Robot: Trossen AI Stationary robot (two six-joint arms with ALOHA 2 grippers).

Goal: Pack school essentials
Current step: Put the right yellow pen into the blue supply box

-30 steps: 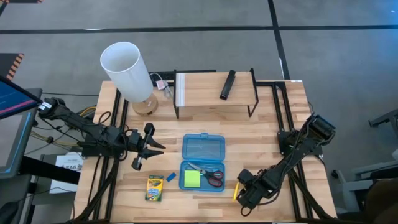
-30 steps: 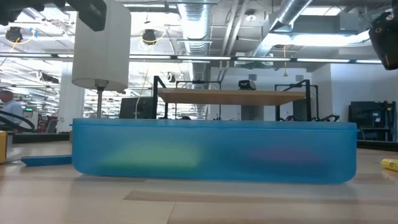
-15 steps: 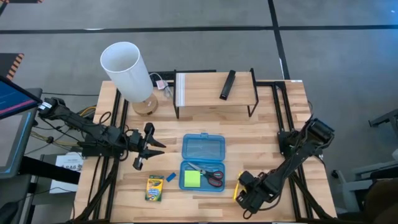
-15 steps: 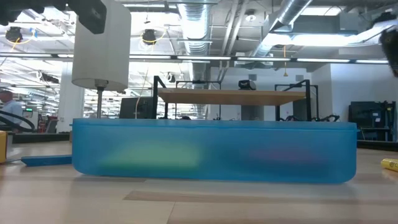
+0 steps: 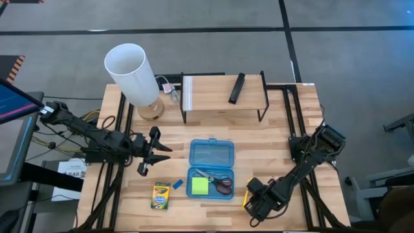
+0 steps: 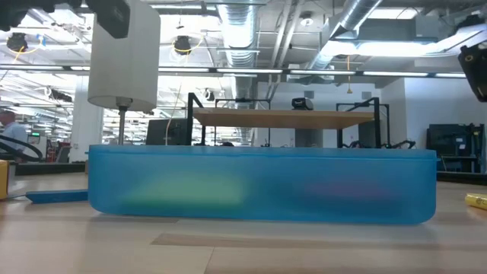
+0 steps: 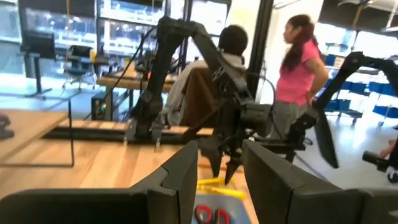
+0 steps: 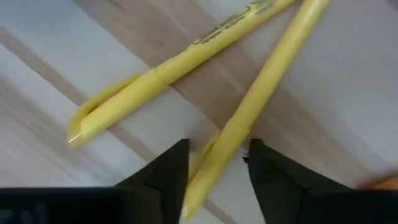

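Observation:
The open blue case (image 5: 210, 169) lies mid-table; its tray holds the red-handled scissors (image 5: 222, 182) and the green sticky-note pad (image 5: 199, 186). The crayon box (image 5: 160, 195) and the blue eraser (image 5: 176, 185) lie flat to its left. Two yellow sticks (image 5: 245, 198) lie crossed on the wood to its right. My right gripper (image 8: 217, 146) is open and points down over them, its fingers standing on either side of one stick's end (image 8: 214, 158). The other stick (image 8: 180, 68) lies just beyond. My left gripper (image 5: 157, 149) waits open, left of the case.
A white-shaded lamp (image 5: 132, 74) stands at the far left. A wire shelf (image 5: 223, 90) at the far edge carries a black bar (image 5: 237, 87). The case's lid (image 5: 211, 154) lies open flat toward the far side. People show in the room beyond the table (image 7: 298, 68).
My right arm has sunk a little over the yellow sticks, close to the table's near edge. The case and everything else on the table have stayed where they were.

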